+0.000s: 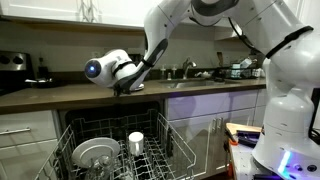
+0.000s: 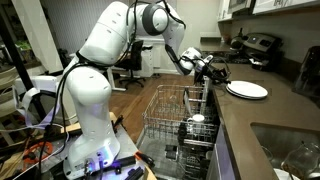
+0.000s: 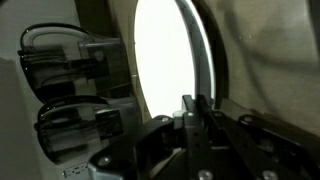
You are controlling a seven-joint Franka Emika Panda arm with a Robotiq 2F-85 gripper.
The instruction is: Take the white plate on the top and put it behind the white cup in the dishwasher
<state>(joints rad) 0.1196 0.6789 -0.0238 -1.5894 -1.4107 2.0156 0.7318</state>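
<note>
**A:** What does the room look like in an exterior view?

**B:** A kitchen. There's a dark countertop over white cabinets. The dishwasher is open below it, with its white wire rack out in front. The white cup stands upside down in the rack near a greyish dish. The gripper is down at the counter's front edge, too small there to read its jaws.

**A:** And in an exterior view along the counter?

**B:** The white plate lies flat on the countertop, face up, well apart from the cup down in the rack. It's round, so it has no true long axis. It shows as a flattened oval stretched across the picture. The gripper meets the rim on the arm's side.

**A:** And the wrist view?

**B:** The plate fills the middle as a tall bright oval. At the bottom, the fingers are pinched together on its rim.
</note>
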